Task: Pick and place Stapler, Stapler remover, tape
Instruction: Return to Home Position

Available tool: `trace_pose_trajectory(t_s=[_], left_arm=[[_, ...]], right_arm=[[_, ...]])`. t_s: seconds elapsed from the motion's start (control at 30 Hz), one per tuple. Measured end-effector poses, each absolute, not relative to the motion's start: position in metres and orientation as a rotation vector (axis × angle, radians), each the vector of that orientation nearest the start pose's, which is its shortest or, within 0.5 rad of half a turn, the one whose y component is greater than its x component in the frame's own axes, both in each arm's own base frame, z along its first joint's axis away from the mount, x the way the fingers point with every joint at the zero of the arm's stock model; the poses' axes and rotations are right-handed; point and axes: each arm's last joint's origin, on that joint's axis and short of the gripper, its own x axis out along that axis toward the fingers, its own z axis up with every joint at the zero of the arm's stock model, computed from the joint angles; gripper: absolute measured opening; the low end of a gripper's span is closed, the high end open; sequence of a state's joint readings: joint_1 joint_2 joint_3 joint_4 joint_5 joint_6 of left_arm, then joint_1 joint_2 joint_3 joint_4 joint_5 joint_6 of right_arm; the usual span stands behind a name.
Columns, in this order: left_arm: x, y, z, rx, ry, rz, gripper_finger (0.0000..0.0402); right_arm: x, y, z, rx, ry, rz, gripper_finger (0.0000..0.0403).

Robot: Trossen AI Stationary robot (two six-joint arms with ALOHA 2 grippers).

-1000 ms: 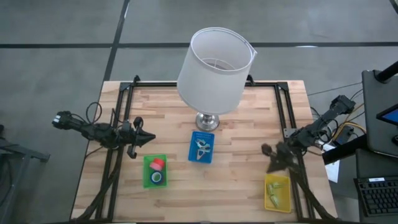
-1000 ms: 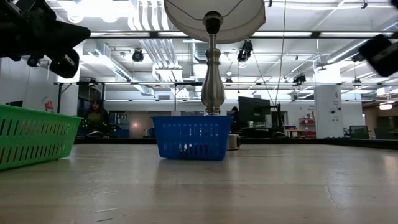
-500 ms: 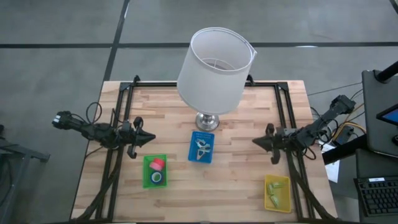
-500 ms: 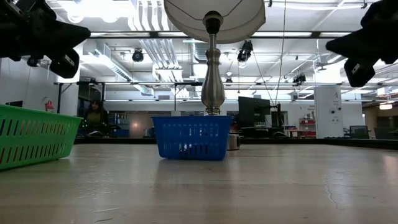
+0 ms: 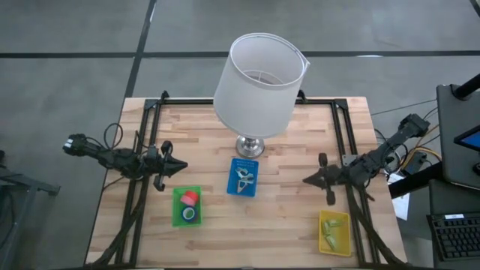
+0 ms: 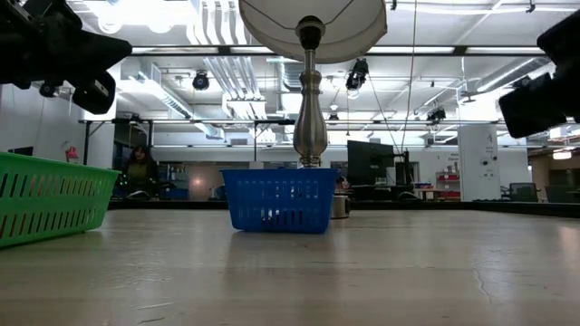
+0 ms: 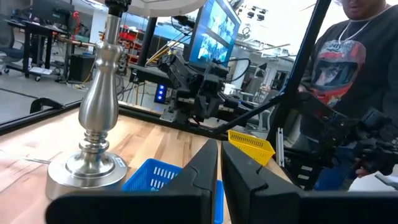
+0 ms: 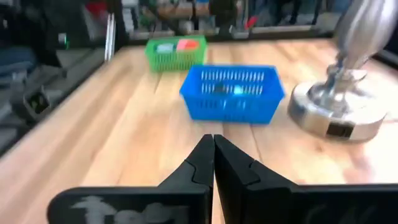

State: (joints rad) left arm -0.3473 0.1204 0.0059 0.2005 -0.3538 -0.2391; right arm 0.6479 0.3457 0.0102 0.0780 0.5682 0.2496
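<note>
I want my right gripper [image 5: 307, 180] — pinched, empty — high, clear of the yellow bin [image 5: 334, 232] at its five o'clock; my left gripper [image 5: 184, 166], pinched too, waits at nine.

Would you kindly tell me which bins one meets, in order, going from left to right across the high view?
Green bin → blue bin → yellow bin.
</note>
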Motion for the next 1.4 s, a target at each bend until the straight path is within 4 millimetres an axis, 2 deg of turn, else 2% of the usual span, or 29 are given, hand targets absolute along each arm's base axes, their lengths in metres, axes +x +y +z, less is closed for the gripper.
trace_pose_trajectory(t_s=[0.13,0.3,0.37,0.47,0.67,0.87,1.4], left_arm=[[0.100,-0.026,0.175,-0.269,-0.081,-0.003,0.0023],[0.100,-0.026,0.174,-0.265,-0.071,-0.002,0.0023],[0.100,-0.026,0.174,-0.263,-0.066,-0.002,0.0023],[0.101,-0.026,0.172,-0.258,-0.052,0.001,0.0023],[0.101,-0.026,0.169,-0.246,-0.020,0.007,0.0023],[0.101,-0.026,0.168,-0.244,-0.014,0.008,0.0023],[0.101,-0.026,0.168,-0.243,-0.013,0.009,0.0023]], right_arm=[[0.097,0.052,0.152,0.079,0.164,0.114,0.0009],[0.092,0.027,0.172,0.071,-0.063,0.059,0.0009],[0.093,0.021,0.176,0.071,-0.085,0.024,0.0008],[0.095,0.019,0.170,0.127,-0.029,0.084,0.0009],[0.095,0.019,0.167,0.057,-0.011,0.189,0.0009],[0.096,0.020,0.166,-0.007,0.005,0.198,0.0009],[0.098,0.020,0.164,0.001,0.030,0.195,0.0009]])
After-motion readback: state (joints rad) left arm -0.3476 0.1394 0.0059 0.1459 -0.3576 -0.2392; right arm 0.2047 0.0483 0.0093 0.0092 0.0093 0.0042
